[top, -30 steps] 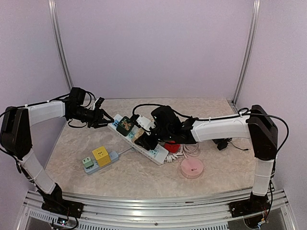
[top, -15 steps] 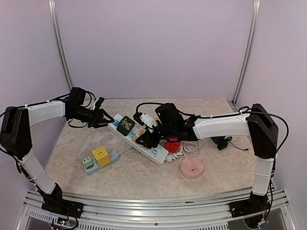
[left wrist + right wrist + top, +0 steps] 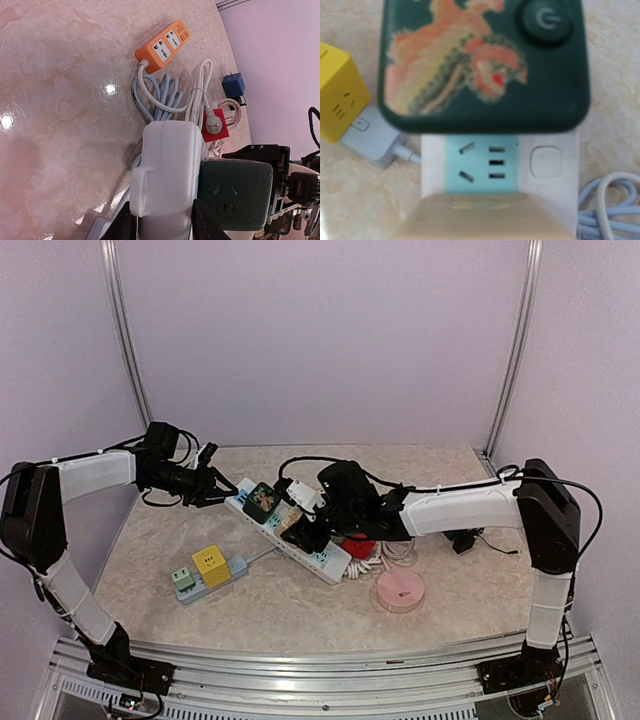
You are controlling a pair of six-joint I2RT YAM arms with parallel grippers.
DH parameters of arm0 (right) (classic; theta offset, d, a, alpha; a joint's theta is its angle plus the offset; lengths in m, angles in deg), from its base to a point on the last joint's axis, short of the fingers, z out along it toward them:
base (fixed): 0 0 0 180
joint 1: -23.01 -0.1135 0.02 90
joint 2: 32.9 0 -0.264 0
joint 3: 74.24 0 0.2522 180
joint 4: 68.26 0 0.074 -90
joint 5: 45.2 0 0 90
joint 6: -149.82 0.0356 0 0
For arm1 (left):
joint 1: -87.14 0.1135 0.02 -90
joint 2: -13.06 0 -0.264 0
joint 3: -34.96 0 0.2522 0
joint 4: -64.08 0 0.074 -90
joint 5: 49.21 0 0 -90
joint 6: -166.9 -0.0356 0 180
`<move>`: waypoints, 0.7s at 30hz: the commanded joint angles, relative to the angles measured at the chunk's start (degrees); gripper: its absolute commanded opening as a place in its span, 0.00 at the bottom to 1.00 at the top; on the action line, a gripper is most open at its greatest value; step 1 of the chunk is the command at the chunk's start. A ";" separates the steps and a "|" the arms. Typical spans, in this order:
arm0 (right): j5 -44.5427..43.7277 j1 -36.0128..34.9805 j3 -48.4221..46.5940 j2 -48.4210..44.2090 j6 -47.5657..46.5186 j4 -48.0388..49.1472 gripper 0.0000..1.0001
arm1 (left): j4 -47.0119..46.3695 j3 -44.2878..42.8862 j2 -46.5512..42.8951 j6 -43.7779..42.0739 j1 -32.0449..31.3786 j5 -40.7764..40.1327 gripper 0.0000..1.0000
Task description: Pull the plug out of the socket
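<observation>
A white power strip lies diagonally mid-table. A dark green patterned adapter and a beige plug sit on it. My left gripper is shut on the strip's far-left end; in the left wrist view its black fingers clamp the white strip beside the green adapter. My right gripper is closed round the beige plug. The right wrist view shows the beige plug blurred at the bottom, a free teal socket, and the green adapter. My right fingers are hidden there.
A green-and-yellow cube strip lies front left, a pink disc front right. A red cube and coiled white cables sit behind the strip. A black adapter lies far right. An orange strip and a blue cube show in the left wrist view.
My right gripper shifted up and right half a second ago, then came back left and down onto the strip with the beige plug. The left arm has not moved.
</observation>
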 commanded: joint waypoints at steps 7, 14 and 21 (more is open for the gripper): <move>-14.28 -3.71 0.52 -1.06 -3.52 -1.52 0.00 | -1.35 0.17 -0.98 -3.60 -0.44 -2.78 0.08; -16.71 -4.31 -0.05 -0.71 -3.98 -1.52 0.00 | -1.32 0.12 -0.83 -3.65 -0.39 -2.82 0.08; -11.54 -3.62 0.23 -1.52 -1.63 -0.59 0.00 | -1.38 0.12 -0.81 -3.65 -0.40 -2.83 0.08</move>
